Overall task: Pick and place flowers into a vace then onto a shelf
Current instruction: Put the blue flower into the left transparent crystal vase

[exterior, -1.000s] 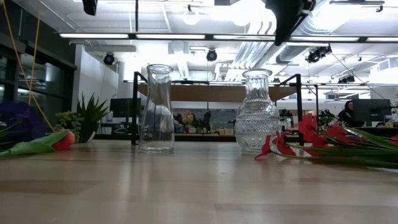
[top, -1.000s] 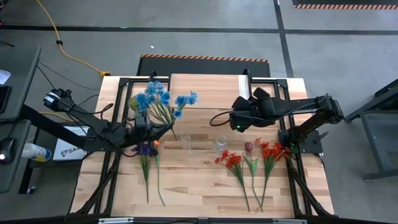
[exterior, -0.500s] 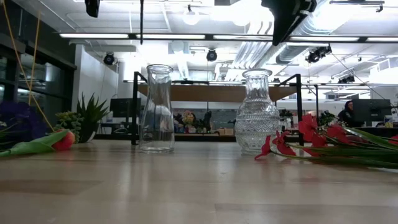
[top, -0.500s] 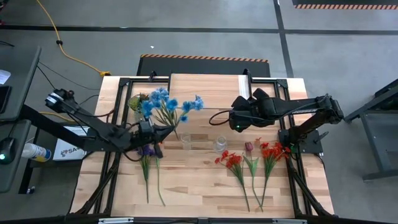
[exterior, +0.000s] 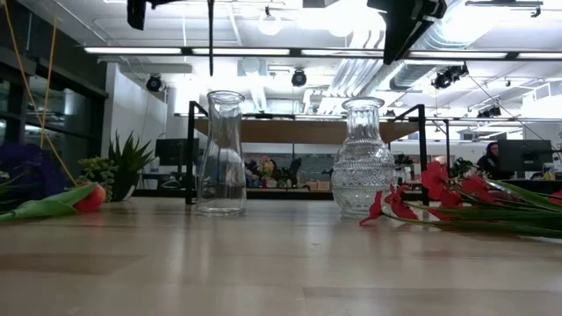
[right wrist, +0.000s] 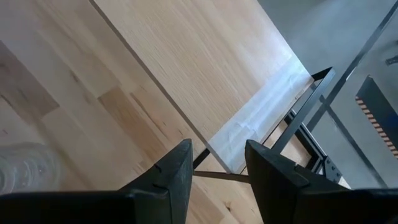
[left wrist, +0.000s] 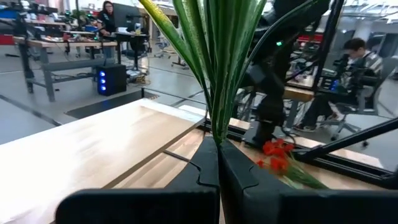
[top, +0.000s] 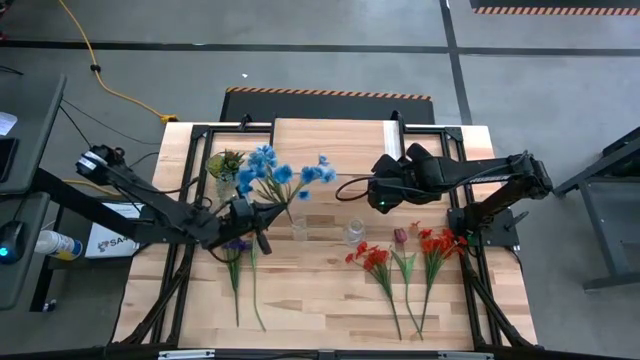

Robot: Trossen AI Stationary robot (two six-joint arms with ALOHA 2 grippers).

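My left gripper (top: 263,213) is shut on a bunch of blue flowers (top: 282,174), held in the air just left of the plain glass vase (top: 299,228). In the low view the bunch's stem end (exterior: 211,39) hangs above that vase's mouth (exterior: 225,95). A patterned glass vase (top: 354,232) stands to the right of the plain one. My right gripper (right wrist: 217,168) is open and empty above the table, near the shelf (top: 330,140). Purple flowers (top: 235,245) and red, orange and maroon flowers (top: 405,255) lie on the table. My left gripper pinches the bunch's green stems (left wrist: 217,132) between its two shut fingers. The fingers come about level from the table's left and lie across the stems. The bunch stands upright, lifted clear, blooms above the fingers and stem end (exterior: 211,53) hanging below.
A small green spiky plant (top: 225,162) stands at the far left beside the shelf. The shelf's wood top (right wrist: 186,50) shows past my right fingers. Black frame rails (top: 190,260) run along the table's sides. People sit at desks in the room beyond (left wrist: 357,59).
My left gripper has carried the blue flowers toward the table's right edge, toward the plain vase. The stem end has come from left of the vase to over its mouth. The bunch has stayed upright and clear of the table.
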